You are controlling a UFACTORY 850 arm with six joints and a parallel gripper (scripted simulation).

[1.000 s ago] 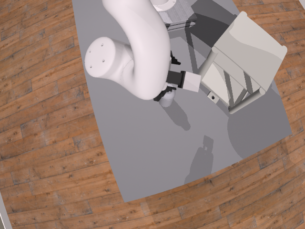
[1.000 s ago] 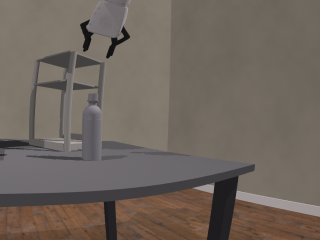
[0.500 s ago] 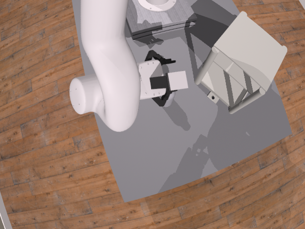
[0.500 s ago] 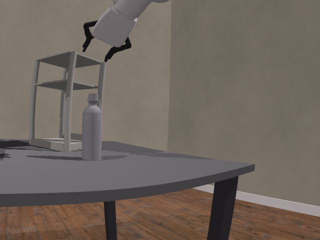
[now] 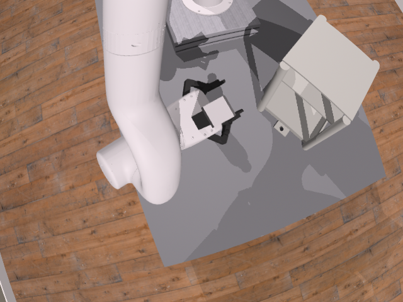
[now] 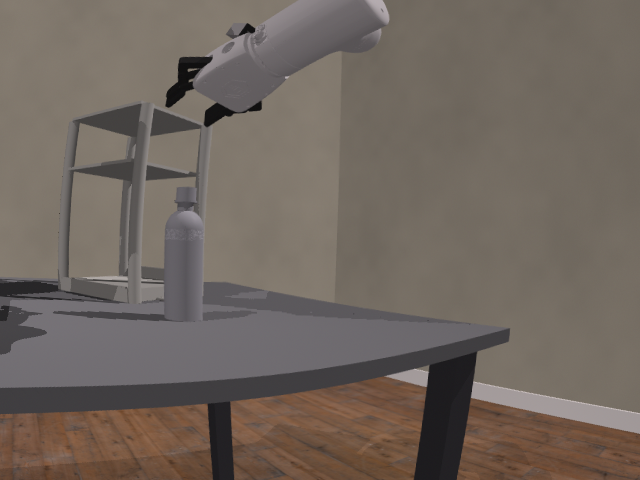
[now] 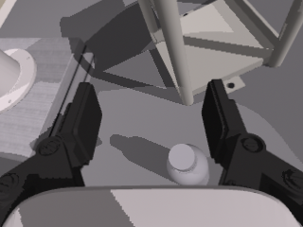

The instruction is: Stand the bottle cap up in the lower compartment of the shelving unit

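- Shelving unit (image 6: 138,206) stands at left of the exterior view, on the table (image 6: 289,351); in the top view it sits upper right (image 5: 329,55), near the table's right edge.
- One corner post (image 7: 172,47) runs down the upper middle of the wrist view, ending between the two fingers, beyond the bottle.
- Arm's mounting plate (image 5: 195,26) at top centre of the top view; the big white arm link (image 5: 136,97) fills the left of that view.
- Small tab with a dark hole (image 5: 281,128) on the table just beside the unit's base.
- Bottle (image 6: 183,258): plain grey, rounded shoulder, short cap (image 6: 185,194), faint patterned band below the shoulder. Upright on the table, just in front of the unit in the exterior view, apart from it.
- Wrist view: only the bottle's cap and shoulder (image 7: 187,163) show, lower centre, nearer the right finger (image 7: 222,123) than the left finger (image 7: 82,123).
- Top view: bottle hidden under the gripper body.
- Gripper (image 6: 192,105) high above the bottle, level with the unit's top shelf, tilted; fingers spread wide, nothing between them.
- Open table surface lies lower centre of the top view; front table edge curves across the exterior view's middle.
- Lower compartment floor (image 6: 111,281) shows no object on the part in view.
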